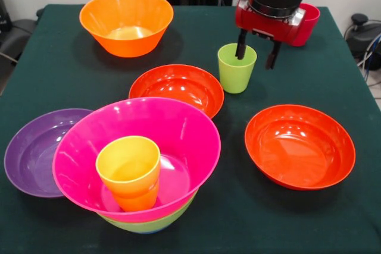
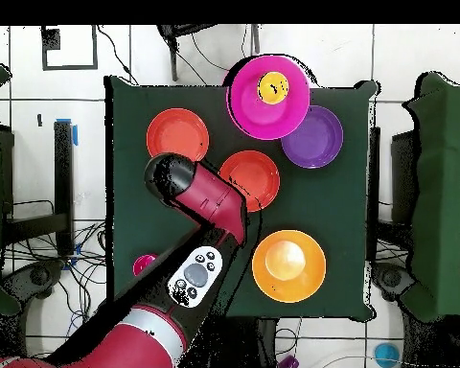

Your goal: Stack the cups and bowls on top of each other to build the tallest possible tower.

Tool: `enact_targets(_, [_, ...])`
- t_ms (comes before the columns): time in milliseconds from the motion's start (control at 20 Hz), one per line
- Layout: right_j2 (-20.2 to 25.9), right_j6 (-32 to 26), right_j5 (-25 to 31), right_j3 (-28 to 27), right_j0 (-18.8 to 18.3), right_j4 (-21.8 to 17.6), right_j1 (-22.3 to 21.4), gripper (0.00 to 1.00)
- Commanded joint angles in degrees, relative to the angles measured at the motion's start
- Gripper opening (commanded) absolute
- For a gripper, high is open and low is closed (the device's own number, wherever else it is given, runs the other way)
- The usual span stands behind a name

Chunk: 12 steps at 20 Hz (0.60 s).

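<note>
**Gripper straddles the green cup's rim**

On the green table (image 1: 333, 218), at the left, a purple bowl (image 1: 33, 147) touches the tower (image 1: 140, 165): a magenta bowl (image 1: 178, 129) nested in a green bowl (image 1: 152, 224), with a yellow cup (image 1: 129, 171) standing inside. Behind sits an orange bowl (image 1: 126, 22). Toward the middle lies a red bowl (image 1: 176, 87), then a green cup (image 1: 236, 67). The gripper (image 1: 257, 49) is spread, one finger inside this cup, the other outside. Farther right rests a second red bowl (image 1: 299, 145), and a red cup (image 1: 306, 24) stands behind the arm (image 2: 210, 206).
</note>
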Motion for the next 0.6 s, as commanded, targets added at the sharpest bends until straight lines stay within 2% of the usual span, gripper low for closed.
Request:
enact_targets(50, [8.73, 10.51, -3.8, 3.58, 1.18, -2.94, 1.17, 1.0])
enact_targets(600, [10.16, 10.05, -6.45, 4.7, 0.77, -2.6, 1.7, 1.0])
